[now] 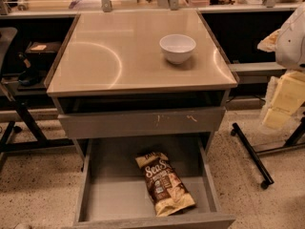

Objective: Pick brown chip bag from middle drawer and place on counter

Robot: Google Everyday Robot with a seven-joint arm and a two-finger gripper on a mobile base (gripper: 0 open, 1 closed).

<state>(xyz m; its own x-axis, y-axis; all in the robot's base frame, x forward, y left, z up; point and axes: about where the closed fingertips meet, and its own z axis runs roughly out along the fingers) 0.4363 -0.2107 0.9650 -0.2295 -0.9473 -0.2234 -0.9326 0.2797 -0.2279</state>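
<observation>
While brown chip bag lies in middle drawer, gripper hangs far right, state unclear; crinkly bag could slip or snag upper drawer front.

1 white bowl, upright, right of centre. Grey drawer front with pale scratches, nearer than the bowl. Cluttered back bench along the far side. Black wheeled stand leg on speckled floor, right; dark chair frame, left.

counter glossy | drawer matt | bag crinkly | claw, far right, smooth plastic
</observation>
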